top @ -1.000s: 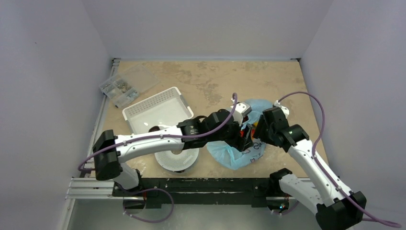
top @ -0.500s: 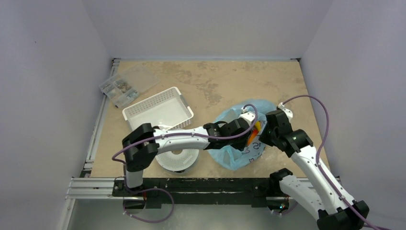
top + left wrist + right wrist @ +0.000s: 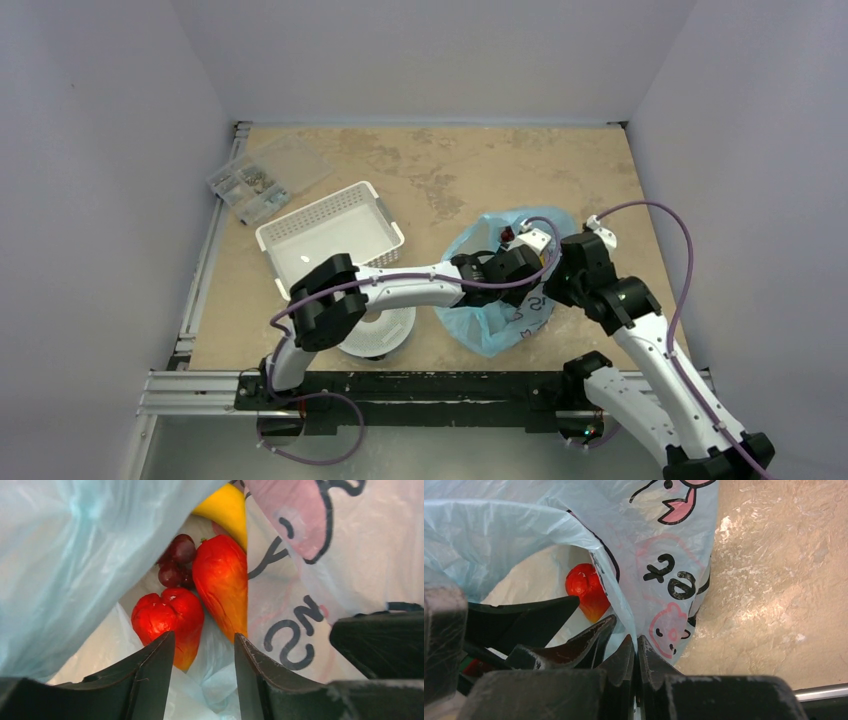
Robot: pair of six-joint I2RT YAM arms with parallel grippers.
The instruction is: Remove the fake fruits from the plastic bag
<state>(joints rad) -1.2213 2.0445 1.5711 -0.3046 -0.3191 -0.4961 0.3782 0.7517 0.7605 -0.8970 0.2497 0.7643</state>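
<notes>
Deep in the plastic bag (image 3: 60, 555), fake fruits (image 3: 210, 600), 4 in view. Red strawberry-like piece (image 3: 170, 617) sits just ahead of the left gripper (image 3: 204, 640). Orange-red mango (image 3: 222, 575) touches it, beside. Dark grapes (image 3: 177, 562) and yellow piece (image 3: 227, 507) lie farther ahead. Left jaws stand apart inside the bag mouth, nothing between them. Right gripper (image 3: 635, 642) is pinched together on the bag's rim, apparently holding the mouth open. Step in hand: reaching in for 1 fruit. Next move likely calls for easing the left jaws forward around the red piece, keeping loose film out of the grip. White slotted basket (image 3: 330, 228) lies well apart from both grippers.
</notes>
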